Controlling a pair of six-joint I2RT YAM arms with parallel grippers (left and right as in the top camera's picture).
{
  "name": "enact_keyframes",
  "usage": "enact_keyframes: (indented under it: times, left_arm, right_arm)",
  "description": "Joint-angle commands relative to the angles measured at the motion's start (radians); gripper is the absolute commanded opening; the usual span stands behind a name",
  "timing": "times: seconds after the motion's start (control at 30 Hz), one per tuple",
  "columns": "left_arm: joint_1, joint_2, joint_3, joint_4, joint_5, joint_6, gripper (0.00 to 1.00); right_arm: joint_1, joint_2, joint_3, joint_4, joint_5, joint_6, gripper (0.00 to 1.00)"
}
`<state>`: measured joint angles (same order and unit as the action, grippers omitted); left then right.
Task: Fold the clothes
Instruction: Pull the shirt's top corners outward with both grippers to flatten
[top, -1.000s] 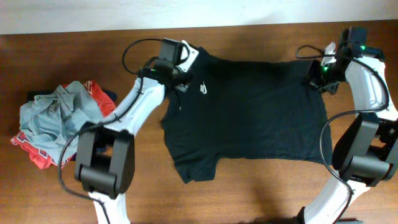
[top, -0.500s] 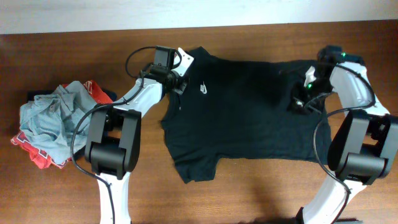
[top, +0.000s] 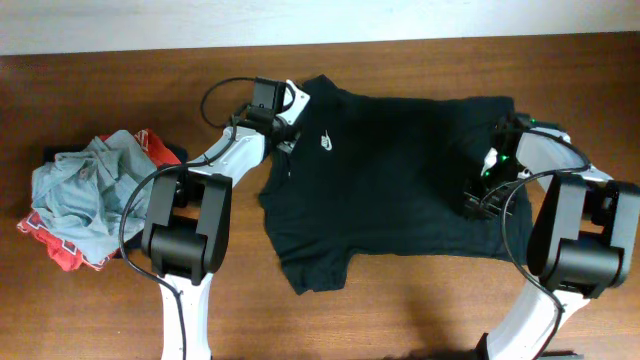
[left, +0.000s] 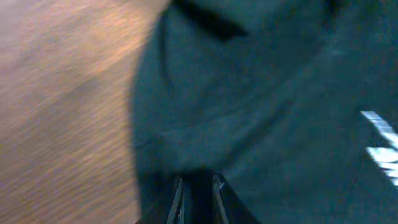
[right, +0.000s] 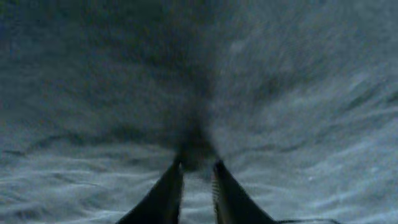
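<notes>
Right tool (top: 482, 203), pinched nearly closed on the black T-shirt (top: 400, 190), has moved down from the shirt's far-right corner toward the near edge. Left tool (top: 288, 135) lowered, clamped on the shoulder; shirt mid-table.

We see two arms of one build. The left arm (top: 232, 158) is a slim white shell link between bulky black cylindrical joint housings (top: 180, 235). A thin black cable (top: 213, 92) loops off it near a small white bracket (top: 298, 98). The right arm (top: 548, 150) is also white over black, with its own looping black cable (top: 508, 235) and small green lights (top: 487, 170). The left gripper (left: 198, 180) has two thin, dark, pale-edged fingers, and the right gripper (right: 198, 165) looks the same.
</notes>
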<state>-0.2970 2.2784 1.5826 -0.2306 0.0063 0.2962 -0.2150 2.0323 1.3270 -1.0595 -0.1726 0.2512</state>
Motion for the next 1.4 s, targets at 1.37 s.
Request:
enact_keyframes:
  times: [1.37]
  left_arm:
    - [-0.042, -0.291, 0.272, -0.884, 0.017, -0.250, 0.29]
  right_arm:
    - [0.004, -0.423, -0.101, 0.183, -0.105, -0.090, 0.58]
